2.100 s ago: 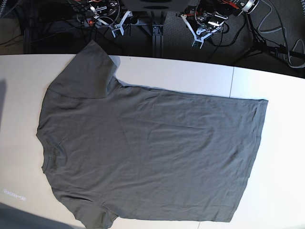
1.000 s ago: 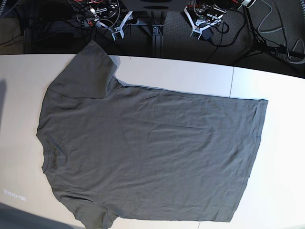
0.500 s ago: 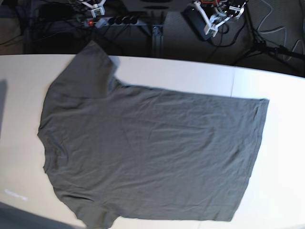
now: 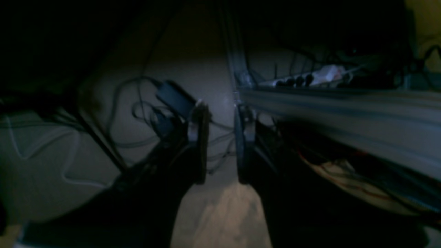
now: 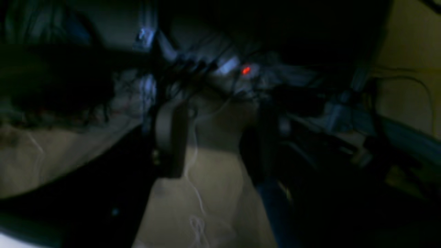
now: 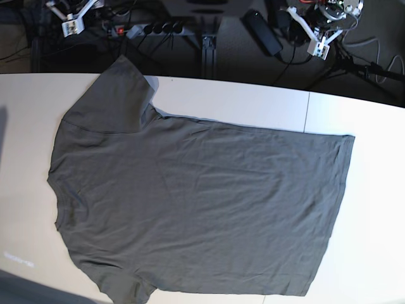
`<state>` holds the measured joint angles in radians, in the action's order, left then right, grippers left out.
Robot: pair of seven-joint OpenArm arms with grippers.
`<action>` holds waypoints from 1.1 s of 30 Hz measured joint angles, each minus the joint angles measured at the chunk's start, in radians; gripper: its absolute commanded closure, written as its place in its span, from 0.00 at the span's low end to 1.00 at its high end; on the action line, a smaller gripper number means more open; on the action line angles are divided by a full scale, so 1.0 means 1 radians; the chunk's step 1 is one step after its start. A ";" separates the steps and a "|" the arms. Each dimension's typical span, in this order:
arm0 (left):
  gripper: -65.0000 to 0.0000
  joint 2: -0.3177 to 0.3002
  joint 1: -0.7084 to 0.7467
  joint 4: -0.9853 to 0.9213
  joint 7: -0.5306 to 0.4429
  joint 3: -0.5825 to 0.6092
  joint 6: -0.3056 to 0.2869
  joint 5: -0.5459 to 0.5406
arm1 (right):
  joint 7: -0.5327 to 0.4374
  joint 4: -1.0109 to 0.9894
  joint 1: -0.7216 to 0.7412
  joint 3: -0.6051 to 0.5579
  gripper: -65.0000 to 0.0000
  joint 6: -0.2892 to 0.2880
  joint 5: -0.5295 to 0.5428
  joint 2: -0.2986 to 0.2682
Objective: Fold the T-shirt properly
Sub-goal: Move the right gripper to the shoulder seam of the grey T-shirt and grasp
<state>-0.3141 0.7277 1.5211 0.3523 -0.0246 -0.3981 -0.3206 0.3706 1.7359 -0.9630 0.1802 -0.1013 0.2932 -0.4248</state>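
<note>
The dark olive-grey T-shirt (image 6: 202, 209) lies spread flat on the white table (image 6: 253, 101), collar to the left, hem to the right, one sleeve reaching toward the far edge. Both grippers hang behind the table over the dark floor, well clear of the cloth. My left gripper (image 6: 318, 43) is at the top right; in the left wrist view (image 4: 220, 110) its fingers stand a little apart with nothing between them. My right gripper (image 6: 71, 24) is at the top left; in the right wrist view (image 5: 217, 113) its fingers are wide apart and hold nothing.
Behind the table's far edge lie a power strip (image 6: 158, 28), a black adapter (image 6: 262, 28), cables and a stand leg (image 6: 354, 63). A seam (image 6: 307, 111) crosses the tabletop at the right. The shirt's lower sleeve reaches the near edge.
Both arms have swung outward behind the table, the left gripper toward the right and the right gripper toward the left. The T-shirt has not moved.
</note>
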 measured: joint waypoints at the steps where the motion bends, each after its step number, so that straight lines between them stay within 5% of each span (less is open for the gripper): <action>1: 0.75 0.001 0.021 0.032 0.003 -0.014 0.000 0.003 | 0.013 0.045 -0.010 0.040 0.50 -0.008 0.037 0.000; 11: 0.75 0.001 0.073 0.147 0.000 -0.066 0.000 0.013 | 0.111 0.174 0.050 0.302 0.50 -0.095 0.375 0.001; 23: 0.75 0.003 0.076 0.148 0.071 -0.066 -0.001 0.013 | 0.117 0.043 0.269 0.293 0.50 -0.142 0.400 0.007; 33: 0.75 0.001 0.076 0.148 0.078 -0.066 0.000 0.013 | 0.075 -0.135 0.371 0.173 0.50 -0.191 0.463 0.040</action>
<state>-0.3134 0.8036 1.6688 0.4301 -0.0910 -0.3985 -0.3077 0.4458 1.6009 -0.5922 0.3534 -0.2924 0.7559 -0.3847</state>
